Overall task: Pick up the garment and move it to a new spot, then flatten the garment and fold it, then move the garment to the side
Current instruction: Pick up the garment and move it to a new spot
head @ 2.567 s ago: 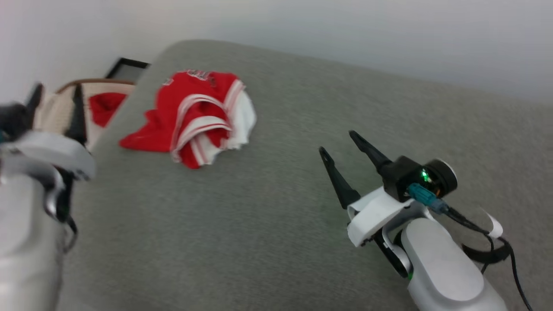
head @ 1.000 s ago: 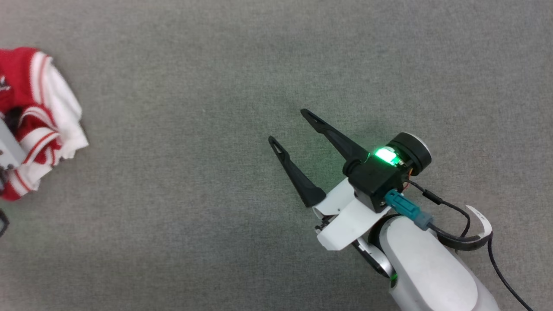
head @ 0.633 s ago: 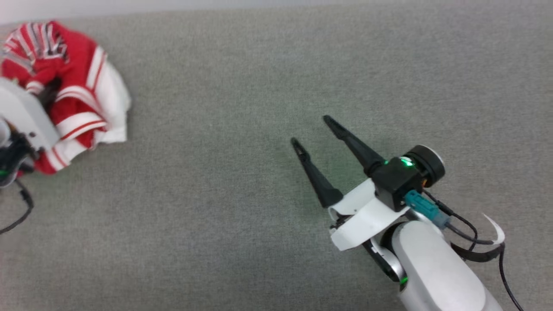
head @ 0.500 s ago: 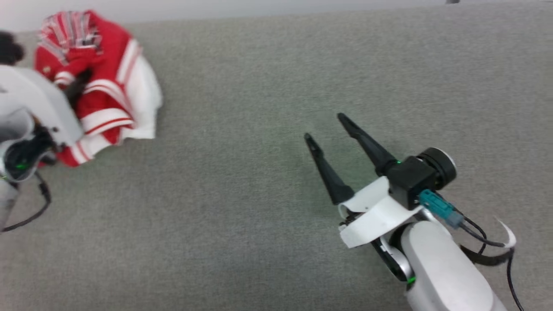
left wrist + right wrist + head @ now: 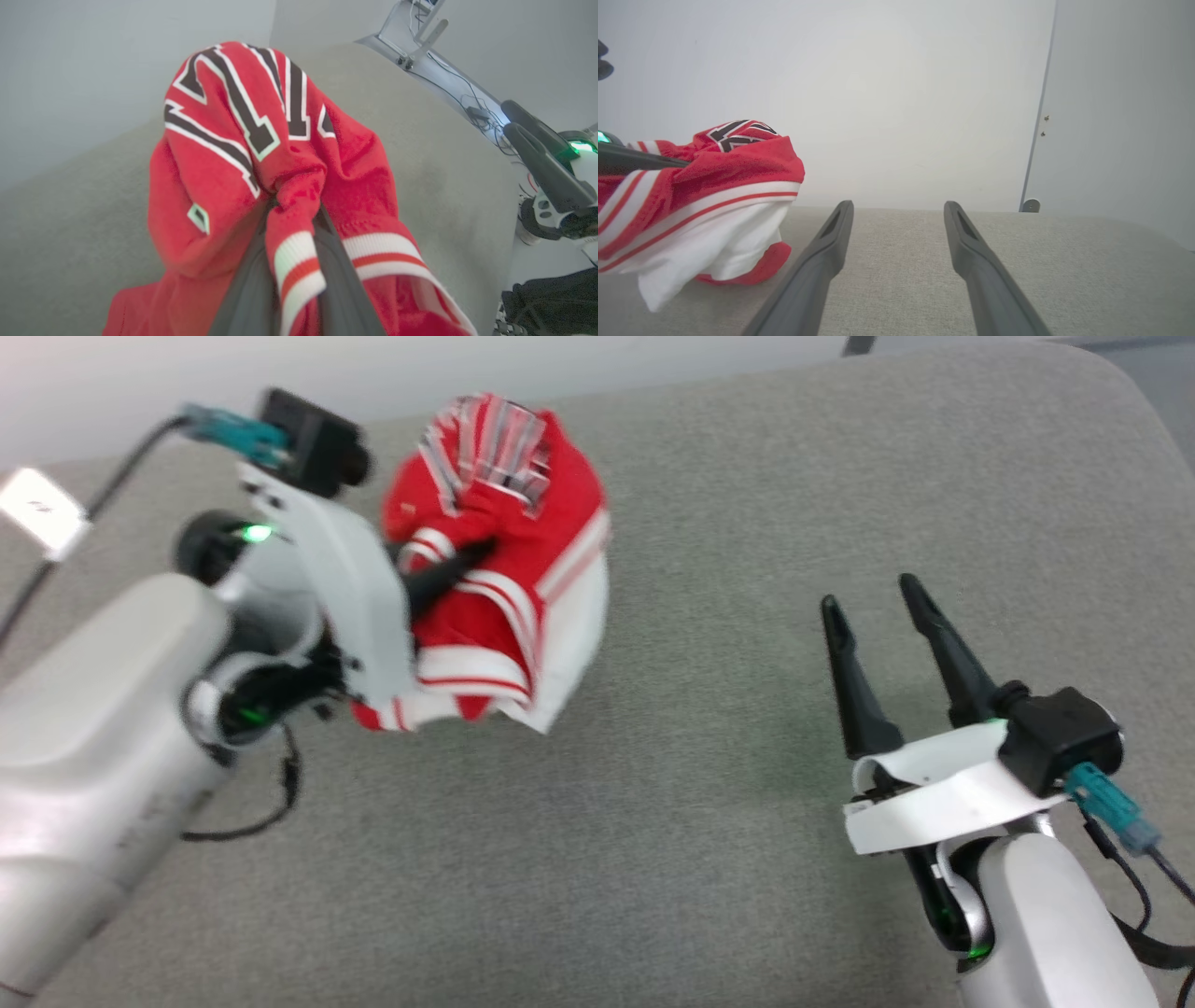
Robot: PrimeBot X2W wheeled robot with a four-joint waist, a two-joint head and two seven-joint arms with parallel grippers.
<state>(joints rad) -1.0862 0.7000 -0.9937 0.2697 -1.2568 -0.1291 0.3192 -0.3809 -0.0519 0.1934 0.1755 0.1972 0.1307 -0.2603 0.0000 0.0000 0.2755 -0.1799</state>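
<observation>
The left claw (image 5: pixel 467 555) is clamped on a fold of the jersey (image 5: pixel 551 513), with red cloth and a strip of white-and-red trim pinched between its dark fingers (image 5: pixel 247 289). The jersey (image 5: pixel 224 186) is bunched into a loose bundle around that claw. Black, white-edged lettering shows on the top of the bundle, and the white inside hangs out below.

The bundle is over the far left part of the grey fabric-covered desk (image 5: pixel 709 821), not far from the desk's back edge. From the right wrist, the jersey (image 5: pixel 738 163) sags low towards the desk top, and I cannot tell whether its bottom folds touch the desk.

The right claw (image 5: pixel 868 595) is over the near right part of the desk, well apart from the jersey. Its two fingers are spread wide with nothing between them (image 5: pixel 899 205). They point towards the desk's back edge and the pale wall (image 5: pixel 896 93) behind it.
</observation>
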